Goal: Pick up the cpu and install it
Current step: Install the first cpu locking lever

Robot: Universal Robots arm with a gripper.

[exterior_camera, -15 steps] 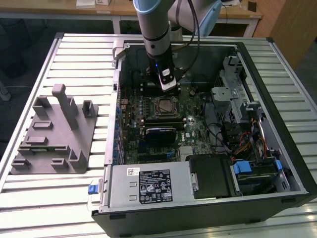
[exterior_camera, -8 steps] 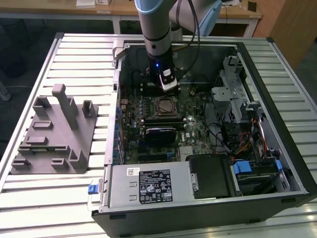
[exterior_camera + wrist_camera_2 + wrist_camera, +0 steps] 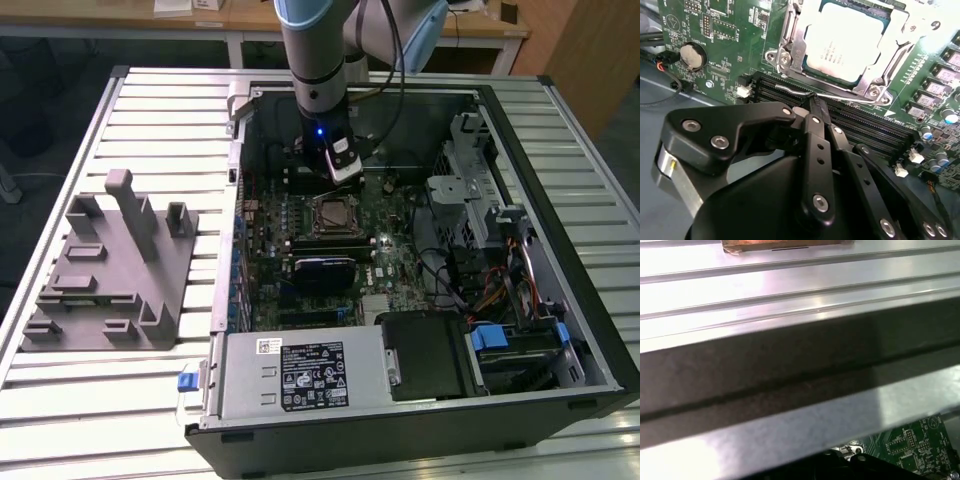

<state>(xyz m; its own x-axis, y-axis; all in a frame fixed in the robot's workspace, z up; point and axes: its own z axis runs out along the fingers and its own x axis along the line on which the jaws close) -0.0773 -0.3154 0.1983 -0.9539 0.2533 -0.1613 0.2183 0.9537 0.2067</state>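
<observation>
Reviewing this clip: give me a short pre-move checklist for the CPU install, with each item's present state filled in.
1. cpu sits in the socket on the motherboard: ok.
2. cpu lies flat inside the frame: ok, as far as the second wrist view shows.
3. gripper carries nothing: ok, fingers closed together, empty.
4. Fingertips at the socket's wire lever: ok; contact cannot tell.
5. Lever latched down: cannot tell.
6. Arm clear of the computer case walls: ok in the exterior view.

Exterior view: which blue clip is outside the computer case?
The blue clip at the near corner of the case, on the exterior view's left; the other blue clips lie inside it.
</observation>
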